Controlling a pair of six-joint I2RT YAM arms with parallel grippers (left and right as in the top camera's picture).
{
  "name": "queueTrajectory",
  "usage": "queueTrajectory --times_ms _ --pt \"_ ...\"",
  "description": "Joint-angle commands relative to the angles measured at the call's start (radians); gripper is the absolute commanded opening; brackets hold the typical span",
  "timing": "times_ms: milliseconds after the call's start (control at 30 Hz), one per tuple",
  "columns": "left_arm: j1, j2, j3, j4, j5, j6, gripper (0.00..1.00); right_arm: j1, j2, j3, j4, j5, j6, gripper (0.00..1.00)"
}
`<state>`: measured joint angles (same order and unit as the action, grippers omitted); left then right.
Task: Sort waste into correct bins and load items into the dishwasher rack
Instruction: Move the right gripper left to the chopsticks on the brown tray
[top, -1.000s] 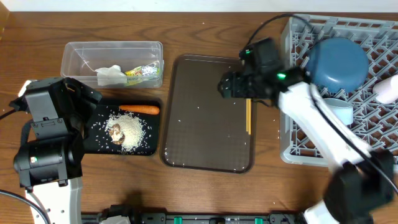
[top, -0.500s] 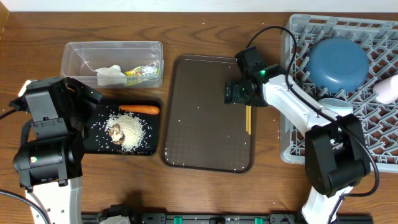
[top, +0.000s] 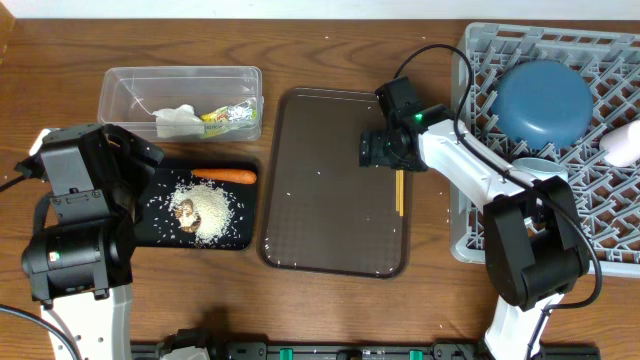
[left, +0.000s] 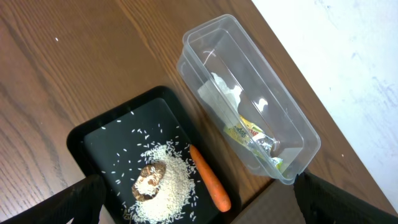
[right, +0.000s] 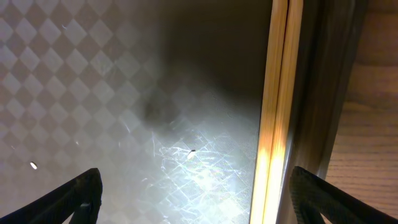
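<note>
Thin wooden chopsticks (top: 399, 190) lie along the right edge of the brown serving tray (top: 320, 190). My right gripper (top: 385, 150) hangs low over their far end, open. In the right wrist view the chopsticks (right: 280, 93) run between the spread fingers, nearer the right one, untouched by my right gripper (right: 198, 199). My left gripper (top: 130, 155) stands open above the black tray (top: 160, 230), which holds a carrot (top: 224, 176), rice (top: 212, 218) and a brown lump (top: 185, 211). The clear tub (top: 130, 85) holds a wrapper (top: 228, 116). The left wrist view shows my left gripper (left: 199, 199) over the carrot (left: 210, 180) and rice (left: 177, 186).
The grey dishwasher rack (top: 600, 210) fills the right side, with a dark blue bowl (top: 543, 100), a pale blue cup (top: 545, 178) and a white cup (top: 625, 148) in it. White paper (top: 178, 120) lies in the tub. Stray rice grains dot the serving tray.
My right gripper has come down closer to the serving tray over the chopsticks' far end, and its arm has swung in. The left arm has stayed still.
</note>
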<state>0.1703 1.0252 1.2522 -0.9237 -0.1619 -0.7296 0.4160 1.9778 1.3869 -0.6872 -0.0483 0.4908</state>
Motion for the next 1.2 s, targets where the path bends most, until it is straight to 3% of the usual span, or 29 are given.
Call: queueTrajectory --times_ms 0,1167 --pt "0.006 0.002 -0.003 -0.003 -0.014 -0.001 0.98 0.027 0.013 0.010 0.005 0.006 0.023 0.89" --pt "0.006 0.002 -0.003 -0.003 -0.014 -0.001 0.98 0.025 0.061 0.057 -0.049 0.049 0.010 0.93"
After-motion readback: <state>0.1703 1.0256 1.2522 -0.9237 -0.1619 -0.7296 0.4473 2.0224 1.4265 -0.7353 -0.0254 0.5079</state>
